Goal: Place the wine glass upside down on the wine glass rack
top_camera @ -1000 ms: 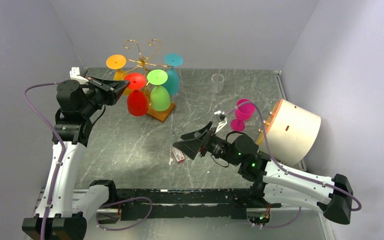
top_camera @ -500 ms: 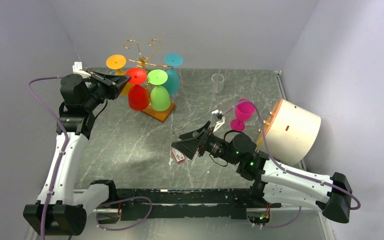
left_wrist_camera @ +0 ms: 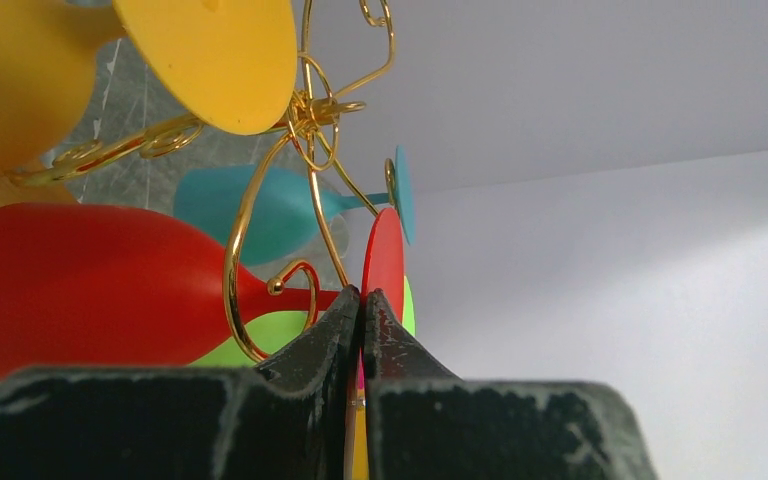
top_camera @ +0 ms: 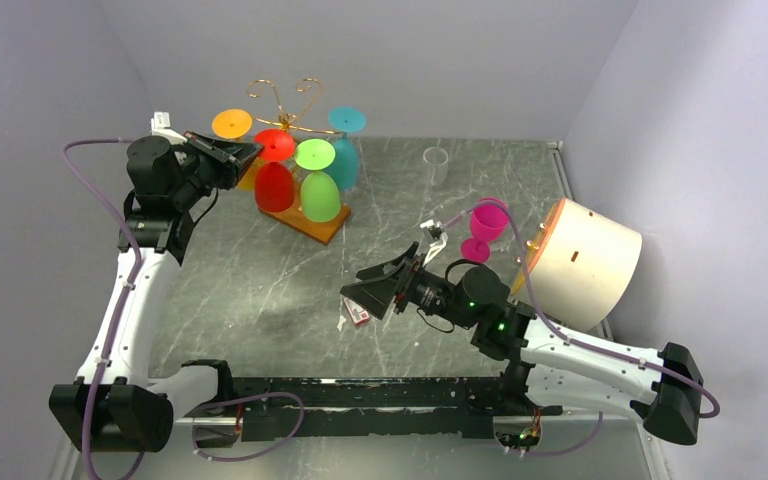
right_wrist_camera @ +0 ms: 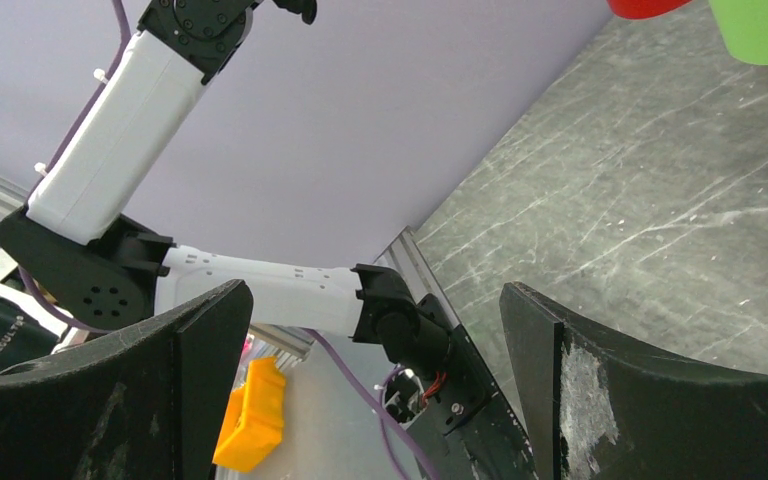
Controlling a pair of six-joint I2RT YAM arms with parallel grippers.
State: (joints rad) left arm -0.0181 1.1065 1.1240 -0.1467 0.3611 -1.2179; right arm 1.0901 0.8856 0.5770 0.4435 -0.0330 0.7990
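The red wine glass hangs upside down, bowl downward, against the front left of the wine glass rack. My left gripper is shut on the rim of its flat red foot. In the left wrist view the red bowl lies to the left. Its stem runs past a gold curled arm just ahead of my left gripper. My right gripper hovers open and empty over the table's middle, and its jaws stand wide apart in the right wrist view.
Yellow, green and teal glasses hang on the rack above its wooden base. A pink glass stands upright beside a tipped white cylinder. A clear cup and a small red packet sit on the table.
My left gripper has carried the red glass back toward the rack's arms. The right arm has barely shifted.
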